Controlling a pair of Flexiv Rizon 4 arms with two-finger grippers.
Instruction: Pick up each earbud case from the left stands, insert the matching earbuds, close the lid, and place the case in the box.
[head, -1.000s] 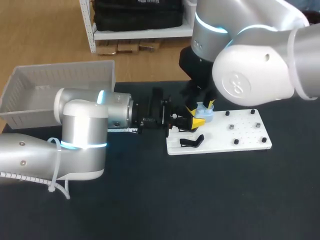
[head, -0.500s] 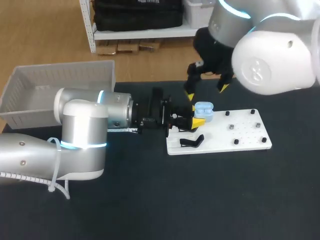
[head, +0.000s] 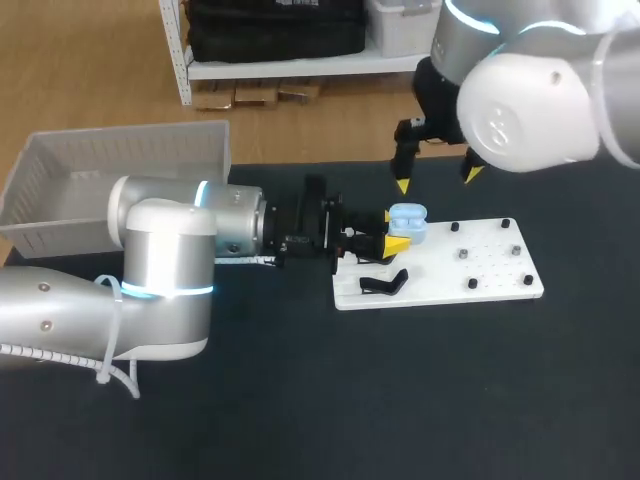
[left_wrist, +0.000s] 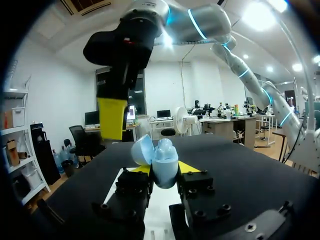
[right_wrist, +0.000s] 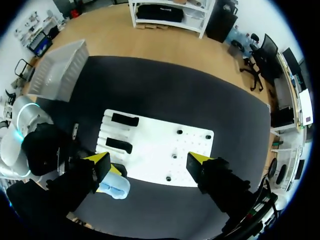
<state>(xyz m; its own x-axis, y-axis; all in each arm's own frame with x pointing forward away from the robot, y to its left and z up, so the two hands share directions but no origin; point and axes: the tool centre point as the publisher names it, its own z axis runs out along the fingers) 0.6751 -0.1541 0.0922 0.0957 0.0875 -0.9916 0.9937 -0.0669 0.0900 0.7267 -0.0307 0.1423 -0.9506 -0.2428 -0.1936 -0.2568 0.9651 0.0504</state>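
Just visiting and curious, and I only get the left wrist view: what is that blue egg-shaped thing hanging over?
Observer: The blue case, clamped in the left pincer, is at a corner of a white board on the table.
Visitor: Where is the box for it?
Observer: A pale plastic box stands at the table's far left edge.
Visitor: And that yellow slab above?
Observer: That belongs to the right pincer; its fingers stand wide apart, empty, above the board.
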